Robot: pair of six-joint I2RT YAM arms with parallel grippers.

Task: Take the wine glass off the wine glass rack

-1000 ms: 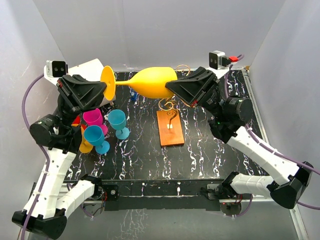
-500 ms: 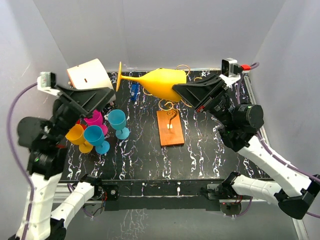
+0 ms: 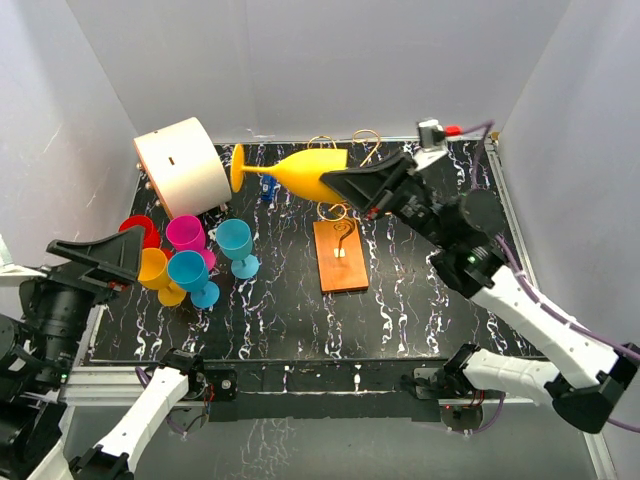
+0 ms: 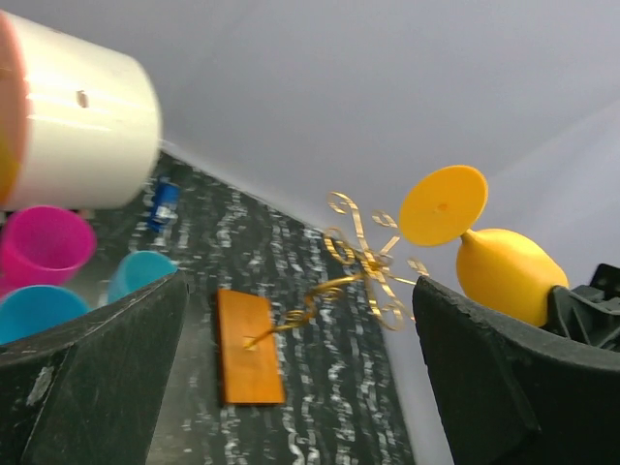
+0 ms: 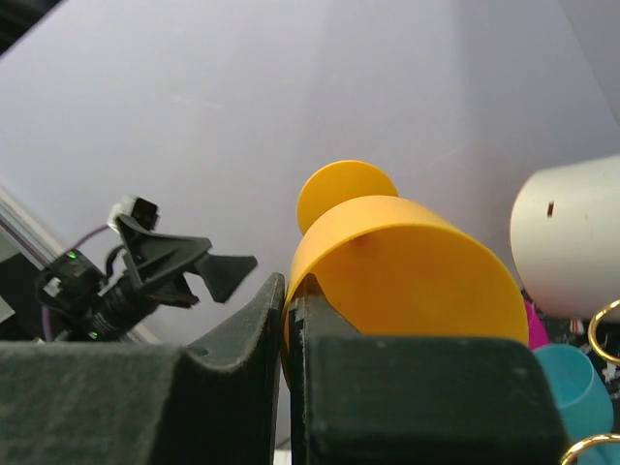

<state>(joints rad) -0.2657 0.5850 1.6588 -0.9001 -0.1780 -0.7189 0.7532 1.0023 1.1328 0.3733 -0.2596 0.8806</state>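
The left gripper (image 4: 300, 286) occupies the bottom of the view. Its two black fingers (image 4: 87, 387) stand wide apart, with nothing between them.

Beyond the fingers, the wine glass rack (image 4: 366, 263) rises from its wooden base (image 4: 249, 346) on the black marbled table (image 4: 329, 407). The gold wire scrolls spread from a central hub.

The yellow wine glass (image 4: 506, 273) lies sideways in the air to the right of the rack, foot toward the scrolls. Contact between foot and wire cannot be determined. A black part of the right gripper (image 4: 593, 308) meets the bowl at the frame edge.

At left: a white cylinder (image 4: 82, 126), a magenta cup (image 4: 44, 247), two blue cups (image 4: 136, 276) and a small blue object (image 4: 165, 201).
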